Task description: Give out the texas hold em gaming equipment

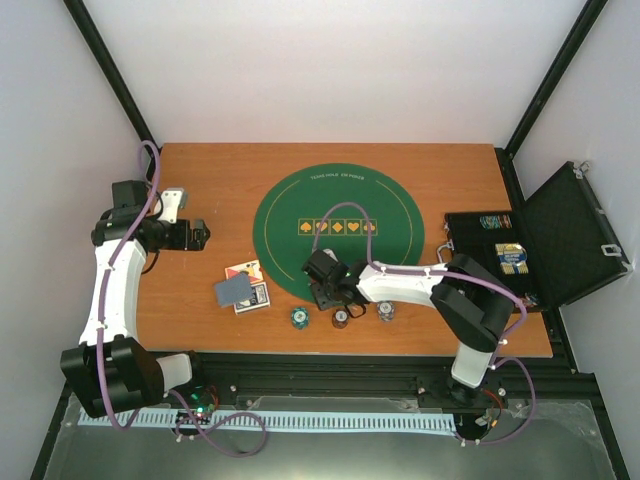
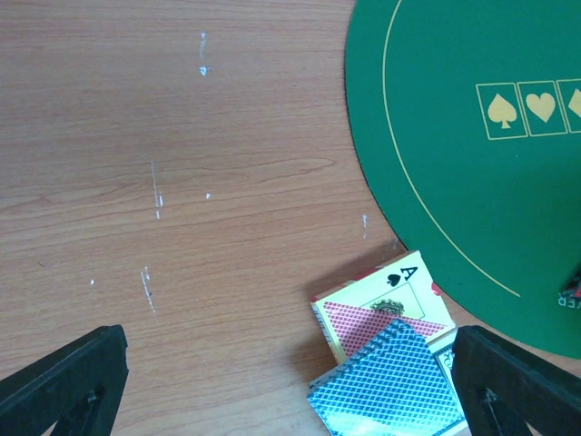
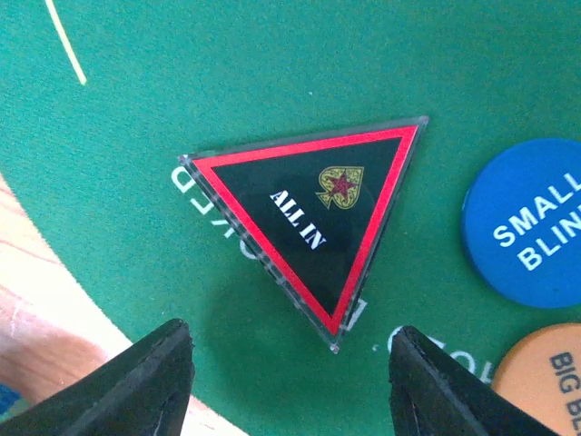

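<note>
The right gripper (image 3: 289, 363) hangs low over the near edge of the round green mat (image 1: 340, 200), its jaws partly apart and holding nothing. Just ahead of its fingers lies a flat black triangular marker (image 3: 313, 213) with a red border, lettered "ALL IN", one corner pointing toward the gap between the jaws but touching neither finger. To its right a round blue disc (image 3: 531, 222) reading "SMALL BLIN" is cut off by the picture edge, and below that an orange disc (image 3: 545, 372) shows only "BIG B". From above, all three are hidden under the right gripper (image 1: 322, 285).

The left gripper (image 2: 290, 391) stands wide open above the bare wooden counter (image 2: 182, 182), gripping nothing. Beside the mat's left edge lie the playing cards (image 2: 390, 381): a blue-grey cross-hatched back on top, a red-patterned back beneath it, and an ace of spades face up. Whether the red one is a card or a box I cannot tell, and the bottom of the pile runs out of view.

On the counter at the mat's near rim sit a stack of teal striped chips (image 1: 298, 318), a stack of brown ones (image 1: 340, 319) and a stack of grey-white ones (image 1: 386, 311), well apart from the cards. At the right an open black hard case (image 1: 570, 235) holds small items too blurred to name.
</note>
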### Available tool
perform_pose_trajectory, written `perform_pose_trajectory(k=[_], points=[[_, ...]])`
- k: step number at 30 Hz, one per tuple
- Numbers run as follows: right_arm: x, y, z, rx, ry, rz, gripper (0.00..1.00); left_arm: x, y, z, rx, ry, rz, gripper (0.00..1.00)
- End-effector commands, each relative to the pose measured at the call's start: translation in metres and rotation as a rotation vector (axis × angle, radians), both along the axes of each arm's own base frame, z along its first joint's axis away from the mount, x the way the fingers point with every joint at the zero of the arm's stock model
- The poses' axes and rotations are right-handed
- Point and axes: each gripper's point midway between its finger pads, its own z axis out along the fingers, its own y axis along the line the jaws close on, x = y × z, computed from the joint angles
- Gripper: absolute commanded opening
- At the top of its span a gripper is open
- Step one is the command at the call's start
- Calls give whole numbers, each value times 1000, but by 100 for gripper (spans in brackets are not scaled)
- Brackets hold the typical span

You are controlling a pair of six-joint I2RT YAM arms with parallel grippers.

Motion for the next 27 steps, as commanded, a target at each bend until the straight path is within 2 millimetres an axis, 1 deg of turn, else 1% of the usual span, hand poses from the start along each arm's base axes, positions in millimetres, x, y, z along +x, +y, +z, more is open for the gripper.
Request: perform_pose_trajectory(k=[1, 8, 15, 19, 22, 27], points=[[6, 4, -4, 7, 5, -5, 58, -2, -7, 4, -41, 5, -27, 100], [14, 3, -15, 14, 29, -8, 49, -5, -10, 6, -48, 3, -39, 100], [28, 13, -21, 17, 32, 13, 47, -10, -14, 3, -57, 13, -64, 100], [42, 22, -26, 13, 35, 34, 44, -11, -14, 7, -49, 3, -73, 100], [56, 31, -30, 8, 35, 56, 42, -12, -15, 9, -43, 1, -85, 100], [84, 57, -28, -6, 14, 113, 42, -17, -23, 9, -67, 6, -135, 100]])
